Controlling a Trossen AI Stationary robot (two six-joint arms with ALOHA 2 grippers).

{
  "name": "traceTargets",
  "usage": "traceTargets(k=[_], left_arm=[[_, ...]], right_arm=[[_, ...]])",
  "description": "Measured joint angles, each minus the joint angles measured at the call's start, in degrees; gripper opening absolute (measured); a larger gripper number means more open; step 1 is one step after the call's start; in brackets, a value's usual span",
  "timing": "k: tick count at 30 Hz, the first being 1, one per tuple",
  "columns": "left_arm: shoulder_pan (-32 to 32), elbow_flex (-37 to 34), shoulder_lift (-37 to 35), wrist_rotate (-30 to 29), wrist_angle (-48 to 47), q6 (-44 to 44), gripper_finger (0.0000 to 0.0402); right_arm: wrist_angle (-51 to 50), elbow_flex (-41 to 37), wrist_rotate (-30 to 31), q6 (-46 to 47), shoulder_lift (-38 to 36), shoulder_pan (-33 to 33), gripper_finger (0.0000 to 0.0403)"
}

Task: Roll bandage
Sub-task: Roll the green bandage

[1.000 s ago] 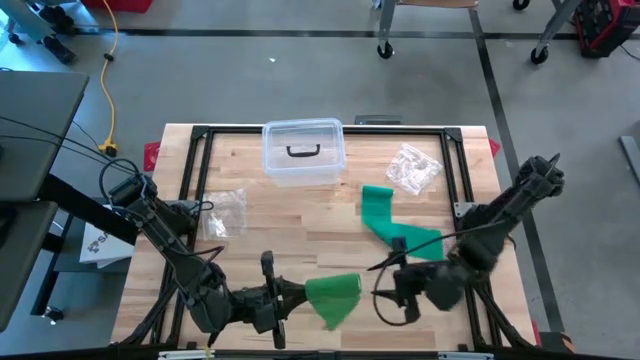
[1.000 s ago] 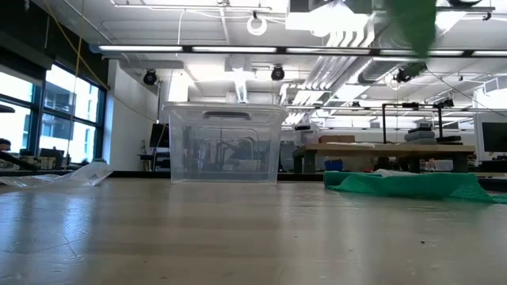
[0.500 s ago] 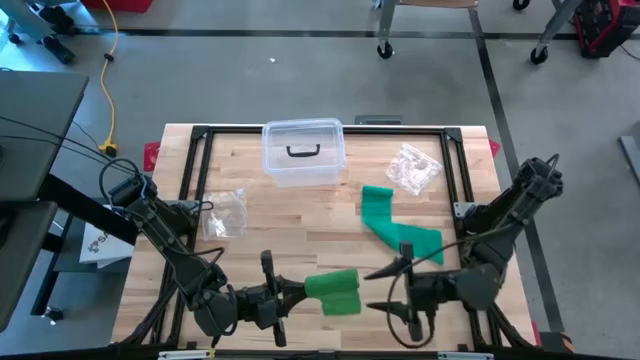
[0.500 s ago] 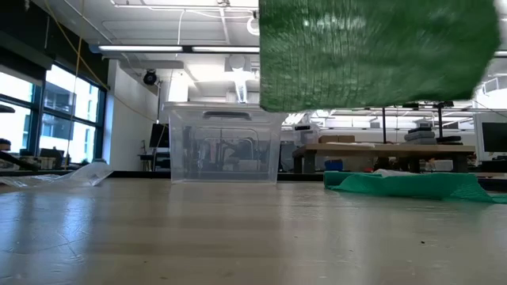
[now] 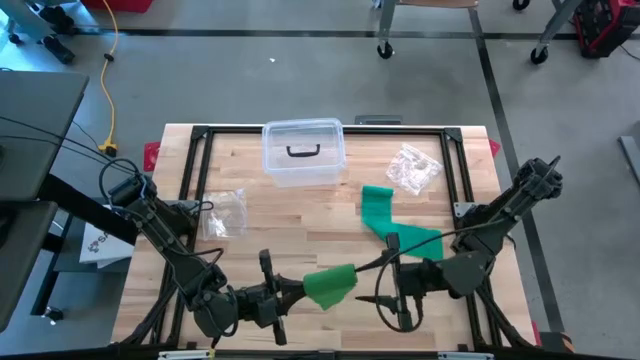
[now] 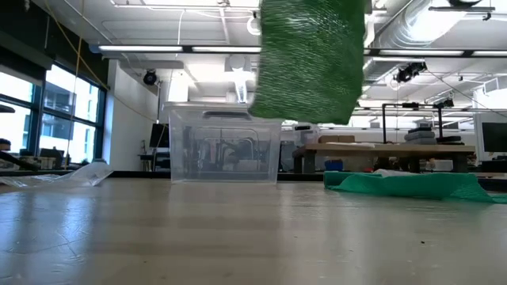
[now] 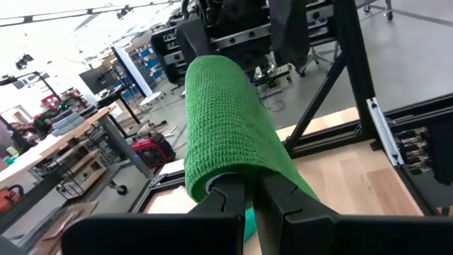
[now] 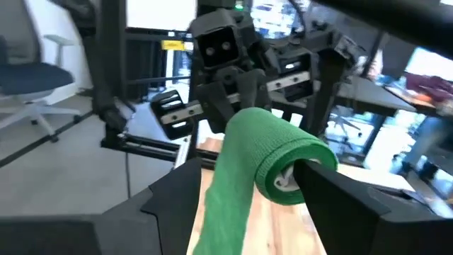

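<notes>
The green bandage (image 5: pixel 330 286) is held clear of the table (image 5: pixel 300 215) near its front edge, partly wound into a roll, with a short loose tail hanging free; a separate teal strip is lying flat toward the right side. The left tool (image 5: pixel 283 296) has its fingers together, clamped on the near end of the roll; the left wrist view shows the roll projecting straight out from between those fingers. The right tool (image 5: pixel 392 283) stands at the opposite end with its fingers spread wide on either side of the roll; whether they bear on it cannot be told from the right wrist view. In my judgement the step in hand is winding: the turns should be laid under light, even tension, the tail kept in line with the roll so the edges stack square, and the right tool should steady the free end rather than crush it. The bandage is a soft, open-knit elastic weave with a ribbed surface; the roll is a somewhat flattened cylinder with a pale core visible at its end, and it is likely to compress and slacken if gripped carelessly. Behind stand a clear lidded plastic box (image 5: pixel 303 152) and two crumpled clear wrappers (image 5: pixel 412 168), well apart from the work.
</notes>
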Motion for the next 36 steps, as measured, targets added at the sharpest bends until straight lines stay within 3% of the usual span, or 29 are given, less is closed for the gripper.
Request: traceTargets(k=[2, 9, 15, 19, 24, 31, 36], left_arm=[[0.0, 0.0, 0.0, 0.0, -0.23, 0.07, 0.0001], [0.28, -0.09, 0.0, 0.5, -1.22, 0.08, 0.0001], [0.94, -0.09, 0.11, 1.42, -0.81, 0.01, 0.0001], [0.96, -0.09, 0.22, 1.78, -0.8, 0.01, 0.0001], [0.98, -0.09, 0.26, 3.4, 1.12, 0.01, 0.0001], [0.76, -0.09, 0.26, 2.55, -0.16, 0.19, 0.0013], [-0.33, 0.0, -0.4, -4.29, -6.94, -2.51, 0.0049]], right_arm=[[-0.07, 0.0, -0.38, 1.19, 0.02, -0.14, 0.0233], [-1.74, 0.0, -11.07, 10.45, -0.15, -3.48, 0.0233], [-3.06, 0.0, -6.2, 12.01, -0.11, -4.48, 0.0233], [-3.81, 0.0, -6.49, 12.91, -0.07, -4.83, 0.0224], [-5.59, 0.0, -6.34, 13.44, 0.15, -5.82, 0.0168], [-5.68, 0.0, -6.34, 9.44, 0.42, -5.78, 0.0028], [-6.49, -0.1, -2.81, 7.5, 0.23, -3.67, 0.0018]])
